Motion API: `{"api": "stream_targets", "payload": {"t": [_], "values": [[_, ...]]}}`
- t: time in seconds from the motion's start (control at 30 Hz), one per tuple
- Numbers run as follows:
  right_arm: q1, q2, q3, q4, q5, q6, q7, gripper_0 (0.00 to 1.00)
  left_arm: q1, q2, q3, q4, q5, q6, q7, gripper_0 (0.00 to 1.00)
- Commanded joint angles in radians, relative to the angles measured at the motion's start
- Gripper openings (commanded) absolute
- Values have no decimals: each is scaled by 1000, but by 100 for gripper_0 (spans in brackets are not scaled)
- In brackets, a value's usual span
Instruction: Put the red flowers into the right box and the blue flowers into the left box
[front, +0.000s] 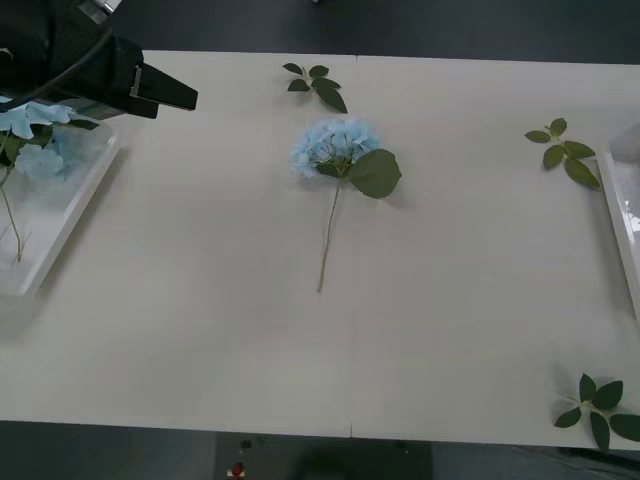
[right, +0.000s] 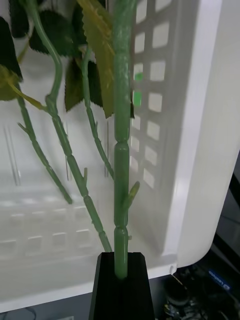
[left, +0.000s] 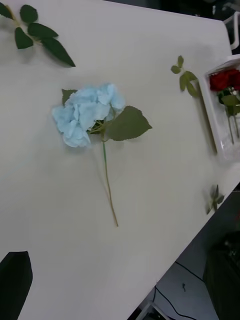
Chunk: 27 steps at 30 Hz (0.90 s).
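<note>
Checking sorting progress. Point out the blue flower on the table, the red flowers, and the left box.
blue flower (front: 335, 146): front view, petal cluster.
red flowers (left: 225, 79): left wrist view, blooms.
left box (front: 70, 210): front view, rim.

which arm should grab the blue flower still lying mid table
Left. The left gripper hovers open by the left box, nearest the blue flower. The right gripper is shut on a green stem over the right box.

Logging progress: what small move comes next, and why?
Probably open the right gripper: it is shut on a green stem over the right box, where other stems already lie. The left gripper hangs near the left box.
</note>
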Motion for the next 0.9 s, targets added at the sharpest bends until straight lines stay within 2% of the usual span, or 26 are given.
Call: {"api": "stream_targets", "payload": {"t": [0.03, 0.43, 0.47, 0.57, 0.63, 0.67, 0.73, 0.9], "values": [[-8, 35, 10, 51, -7, -17, 0, 0, -28, -19, 28, -27, -95, 0, 114, 100], [-24, 107, 21, 122, -13, -28, -3, 0, -40, -121, 28, -67, -312, -62, 346, 100], [-25, 107, 21, 120, -16, -23, 0, 4, -40, -136, 28, -72, -334, -72, 366, 100], [-27, 107, 21, 120, -23, -20, 0, 43, -39, -171, 28, -76, -386, -99, 404, 100], [-27, 105, 19, 120, -26, -20, 0, 57, -39, -187, 28, -76, -412, -106, 427, 100], [-27, 107, 18, 120, -29, -20, 0, 72, -40, -199, 26, -81, -440, -112, 444, 100], [-27, 107, 18, 120, -38, -20, -3, 77, -53, -206, 8, -78, -472, -115, 468, 100], [-36, 107, 18, 122, -47, -8, 0, 77, -113, -214, -127, -75, -552, -204, 557, 100]]}}
